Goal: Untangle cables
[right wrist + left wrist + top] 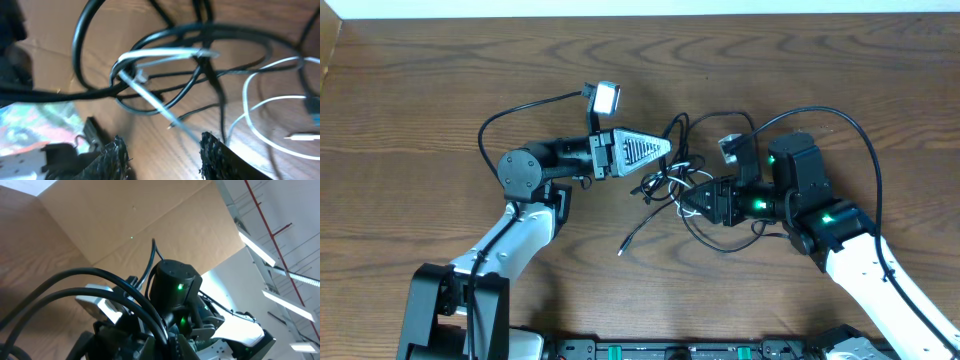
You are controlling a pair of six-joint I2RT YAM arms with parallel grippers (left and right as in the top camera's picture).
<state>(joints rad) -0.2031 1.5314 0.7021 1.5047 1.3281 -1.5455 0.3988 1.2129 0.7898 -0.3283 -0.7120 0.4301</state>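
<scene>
Overhead: cables (665, 185) tangled at frame centre above bench (420, 90), between both arms. Left gripper (663, 148) pressed together at tangle's upper edge; any hold unclear. Right wrist: right gripper (165, 152) apart, pale strand running between.

- The overhead camera looks straight down on the tabletop (420, 80) from high up. It takes in the left arm (520, 230), the right arm (840, 240) and the cables (670, 185) between them.
- The left wrist camera points sideways and upward, off the tabletop, toward the right arm, cardboard (150, 220) and ceiling lights (285, 302). Black cables cross close to its lens.
- The right wrist camera looks down past the right pincer (165, 152), very near the cables, and its picture is blurred.
- Overhead and right wrist share the cables; overhead and left wrist share the right arm.
</scene>
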